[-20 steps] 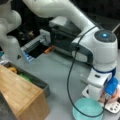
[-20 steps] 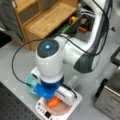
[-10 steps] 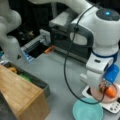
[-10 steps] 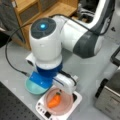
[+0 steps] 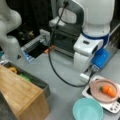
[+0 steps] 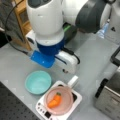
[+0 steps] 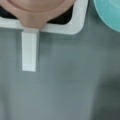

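Note:
An orange carrot lies in a pink pan on a white stove unit. The pan's white handle points toward my arm. My gripper hangs above the handle's end, apart from it, and its fingertips are hidden. The wrist view looks straight down on the handle, the pan's edge and grey table; no fingers show there. A teal bowl stands beside the stove unit.
A wooden box and a grey bin with green and yellow items stand at a front view's left. Behind the arm is a dark appliance. A metal box, a wooden shelf and a bottle ring the table.
The arm has risen and pulled back from over the pan toward the handle's end. The carrot, covered by the hand one second ago, now lies exposed in the pan.

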